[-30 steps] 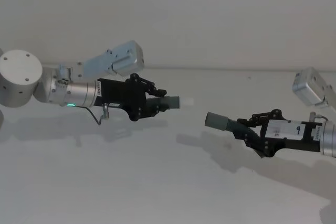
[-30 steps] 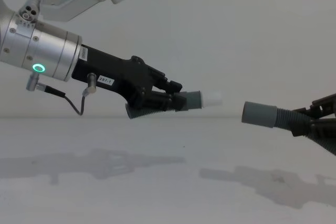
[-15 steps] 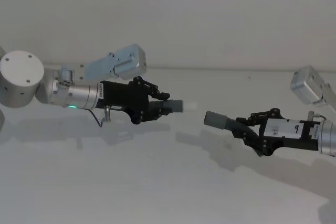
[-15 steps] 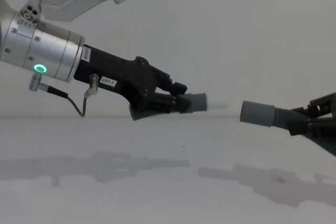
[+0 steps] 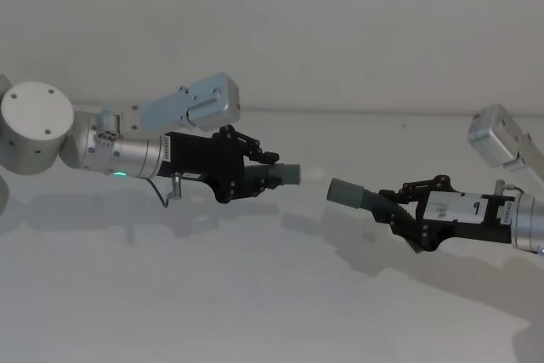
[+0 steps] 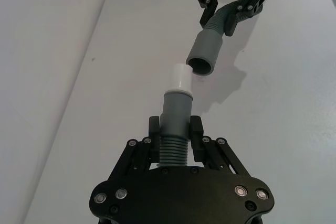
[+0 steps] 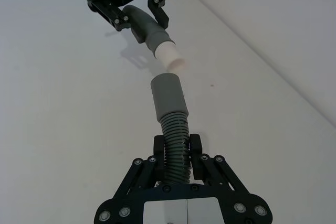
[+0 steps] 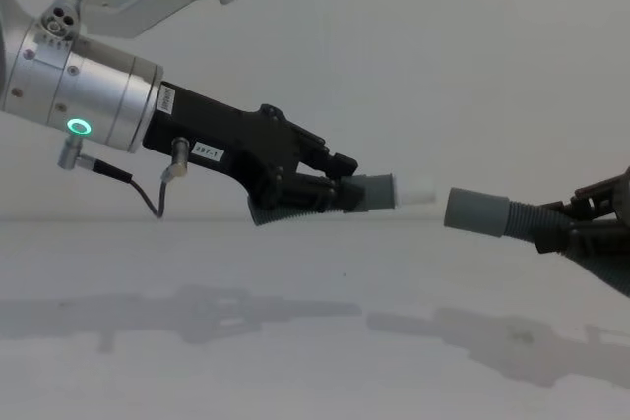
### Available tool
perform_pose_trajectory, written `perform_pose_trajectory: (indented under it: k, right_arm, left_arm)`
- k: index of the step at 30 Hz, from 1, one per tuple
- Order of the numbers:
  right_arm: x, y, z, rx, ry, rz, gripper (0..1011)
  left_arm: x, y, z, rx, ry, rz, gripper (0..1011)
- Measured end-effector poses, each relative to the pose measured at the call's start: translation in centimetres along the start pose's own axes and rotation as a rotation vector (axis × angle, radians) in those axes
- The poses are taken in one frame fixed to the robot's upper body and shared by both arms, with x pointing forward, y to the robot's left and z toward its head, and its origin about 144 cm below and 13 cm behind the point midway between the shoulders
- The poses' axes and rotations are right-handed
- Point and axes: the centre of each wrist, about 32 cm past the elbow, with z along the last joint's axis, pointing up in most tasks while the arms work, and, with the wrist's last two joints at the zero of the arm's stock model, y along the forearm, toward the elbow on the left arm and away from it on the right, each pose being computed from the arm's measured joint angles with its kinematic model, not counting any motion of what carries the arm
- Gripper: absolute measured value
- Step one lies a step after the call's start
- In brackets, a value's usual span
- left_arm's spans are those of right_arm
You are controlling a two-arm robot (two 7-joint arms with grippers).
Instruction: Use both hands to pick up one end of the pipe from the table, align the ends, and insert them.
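Both grippers hold the two pipe pieces in the air above the table [image 5: 255, 303], their ends facing each other. My left gripper [image 5: 252, 176] is shut on the ribbed part of one piece [image 6: 176, 109], whose grey cuff [image 8: 377, 192] ends in a whitish tip [image 8: 415, 189]. My right gripper [image 5: 401, 210] is shut on the ribbed part of the other piece [image 7: 175, 129], and its open grey cuff [image 8: 475, 211] points at that tip. A small gap separates tip and cuff, and the cuff sits slightly lower in the chest view.
The off-white table meets a plain wall [image 5: 340, 31] behind it. Shadows of both arms lie on the surface below them.
My left gripper has carried its piece to the right and my right gripper has edged left, so the gap between whitish tip and open cuff has narrowed.
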Motion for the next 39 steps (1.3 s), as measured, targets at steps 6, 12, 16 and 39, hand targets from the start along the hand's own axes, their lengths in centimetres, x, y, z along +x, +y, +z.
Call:
perform_pose_trajectory:
  k: [6, 12, 16, 39]
  right_arm:
    - [0.02, 0.12, 0.01, 0.004, 0.007, 0.001, 282]
    - [0.05, 0.23, 0.03, 0.009, 0.017, 0.0, 282]
    - [0.09, 0.29, 0.04, 0.012, 0.022, -0.001, 282]
    - [0.23, 0.6, 0.14, 0.034, 0.037, 0.002, 282]
  left_arm:
    - [-0.03, -0.09, 0.11, -0.002, -0.002, -0.005, 330]
    - [-0.05, -0.17, 0.23, -0.004, -0.005, -0.009, 329]
    - [-0.08, -0.23, 0.3, -0.005, -0.006, -0.013, 330]
    - [-0.28, -0.25, 0.59, -0.007, -0.002, -0.031, 329]
